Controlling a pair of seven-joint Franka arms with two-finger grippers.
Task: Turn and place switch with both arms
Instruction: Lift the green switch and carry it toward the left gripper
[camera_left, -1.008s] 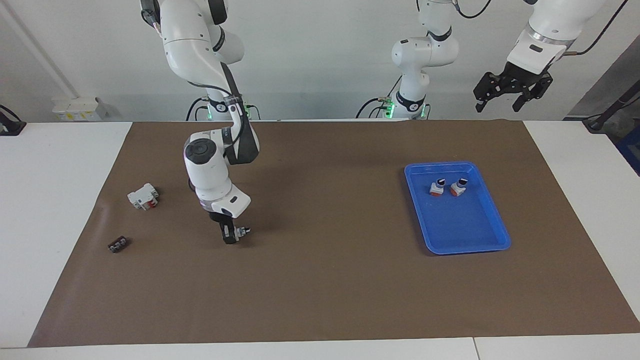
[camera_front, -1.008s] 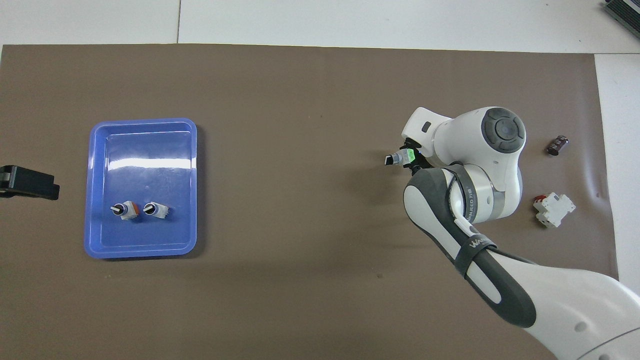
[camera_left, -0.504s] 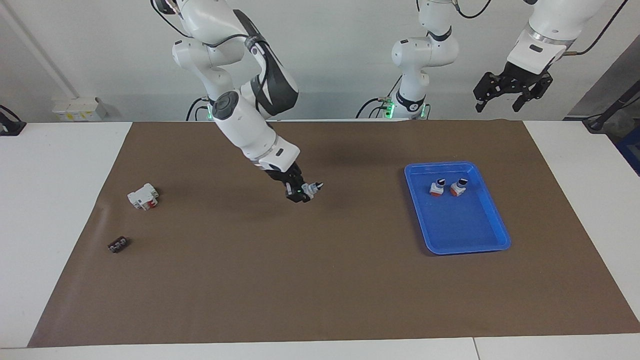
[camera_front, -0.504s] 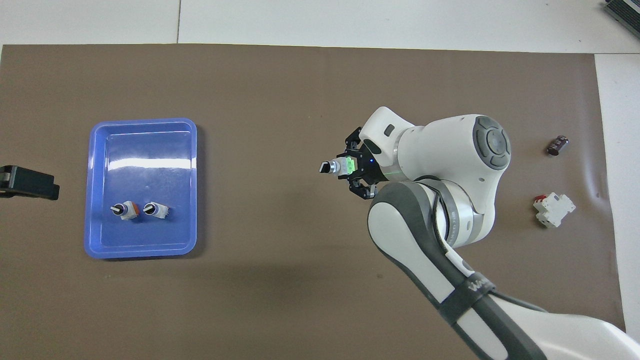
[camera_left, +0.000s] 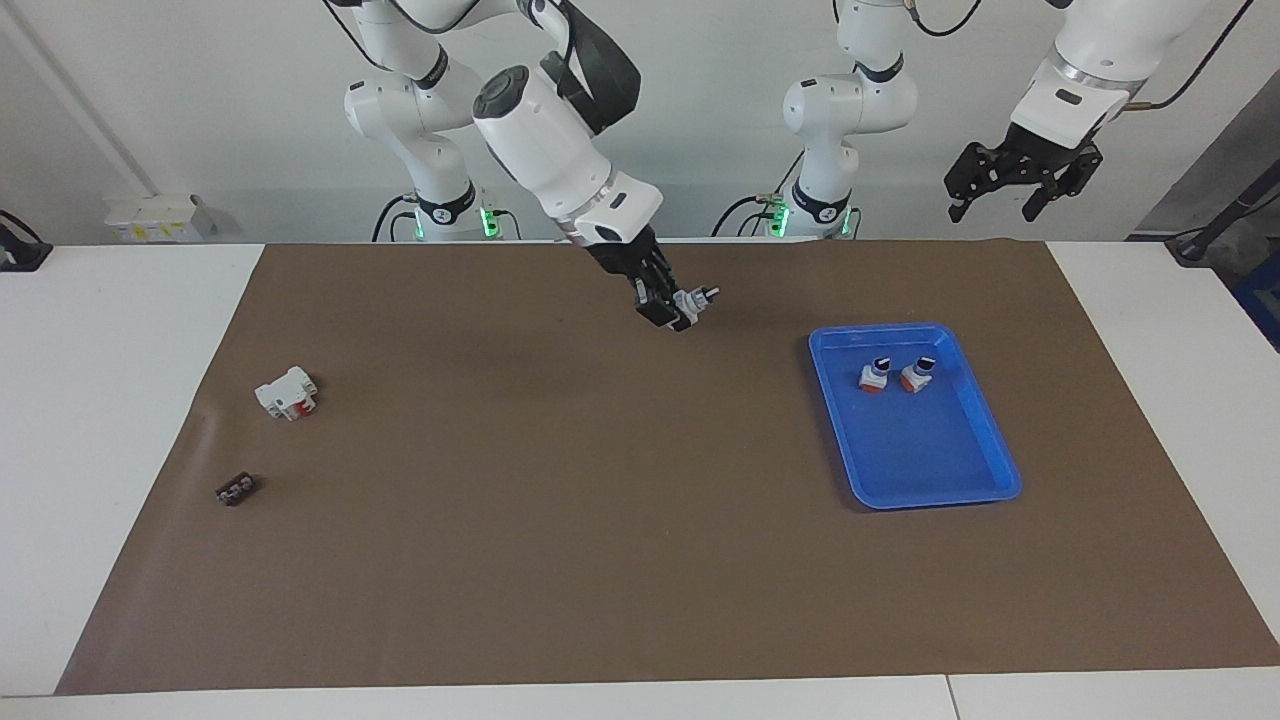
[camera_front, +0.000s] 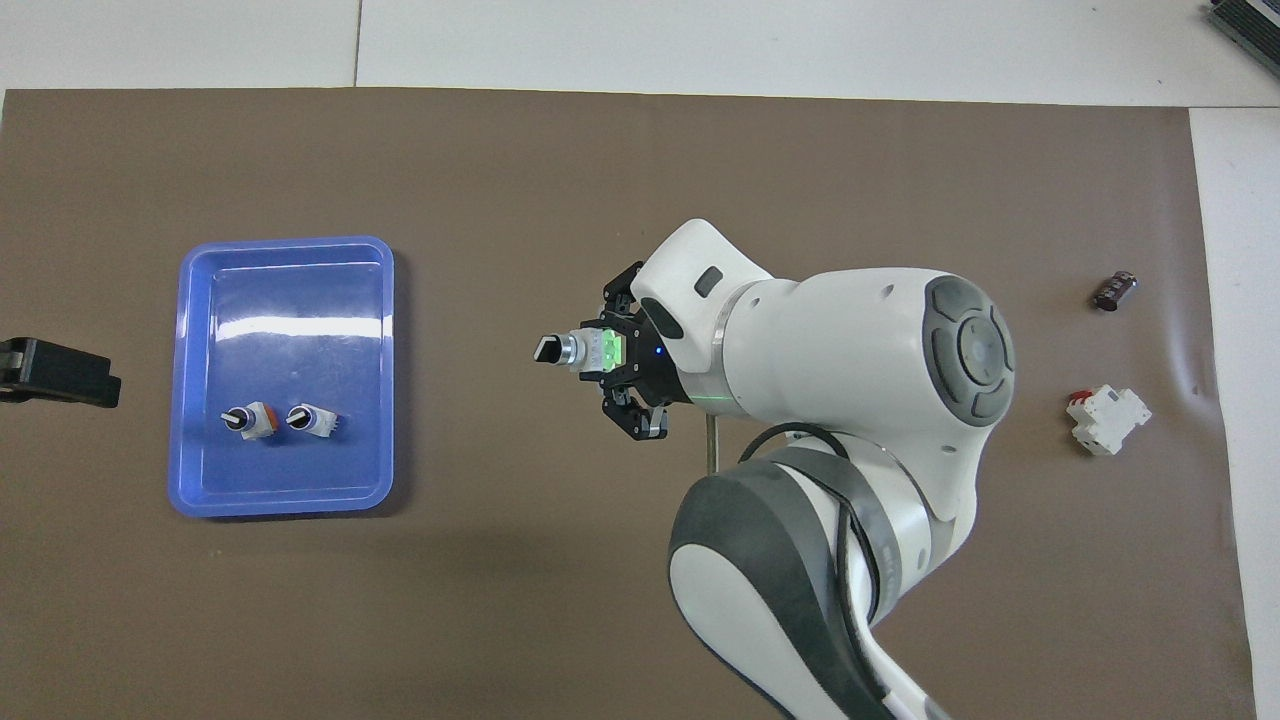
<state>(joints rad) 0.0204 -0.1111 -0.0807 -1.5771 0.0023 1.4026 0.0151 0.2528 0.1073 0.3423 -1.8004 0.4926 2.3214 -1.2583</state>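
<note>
holding switch (camera_front: 583, 350) aloft over mat middle, right gripper (camera_front: 612, 352) clamped on green base, black knob jutting toward blue tray (camera_front: 190, 380), likely free for other arm's twist. left gripper (camera_left: 1010, 184) spread, empty, waiting high off tray end. since second ago: switch lifted, carried trayward.

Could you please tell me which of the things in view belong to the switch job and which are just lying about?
Part of the job:
- switch, held up over the mat in the shut right pincer
- left pincer, open, waiting
- blue tray

Just lying about:
- white block
- small black part
- two red-based switches in the tray
</note>
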